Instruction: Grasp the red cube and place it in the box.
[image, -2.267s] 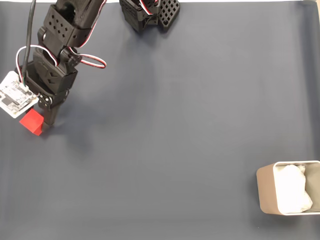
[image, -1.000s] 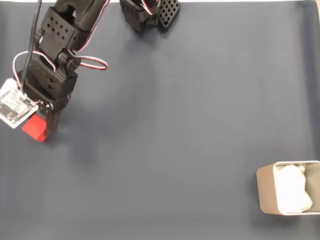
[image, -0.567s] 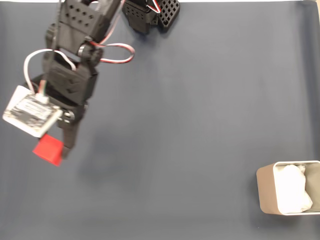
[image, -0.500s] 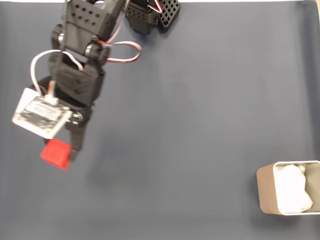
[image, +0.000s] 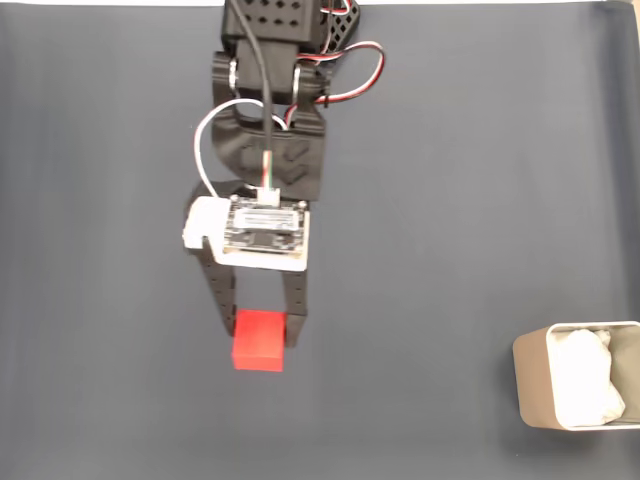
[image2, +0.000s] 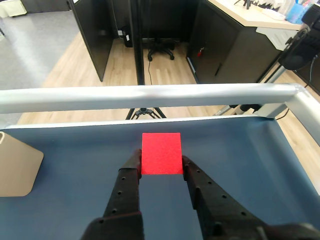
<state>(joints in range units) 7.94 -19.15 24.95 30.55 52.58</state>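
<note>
Black printed arm (image: 270, 150), white camera board (image: 262, 233), red-white cables (image: 350, 85).

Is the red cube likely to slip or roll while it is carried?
Probably not: the cube has flat faces, so rolling seems unlikely. Its matte sides sit squarely between the fingers, so the grip looks firm. It appears rigid.
</note>
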